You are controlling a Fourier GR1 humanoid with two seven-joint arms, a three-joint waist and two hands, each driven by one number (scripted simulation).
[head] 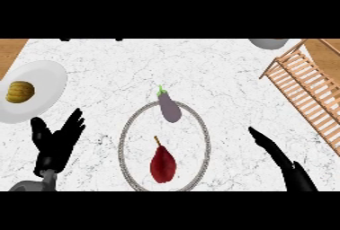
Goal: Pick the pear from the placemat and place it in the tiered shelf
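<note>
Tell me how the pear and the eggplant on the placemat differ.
The pear is dark red; the eggplant is pale purple with a green cap. The pear lies inside the placemat, in its near half; the eggplant lies at the far edge, its cap reaching past the rim. The pear looks broader than the eggplant. Both lie lengthwise, stems pointing away from the robot, and neither hand touches them.

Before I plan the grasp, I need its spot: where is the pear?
In the head view the dark red pear lies low on the round placemat, just below the eggplant, between the left hand and right hand.
</note>
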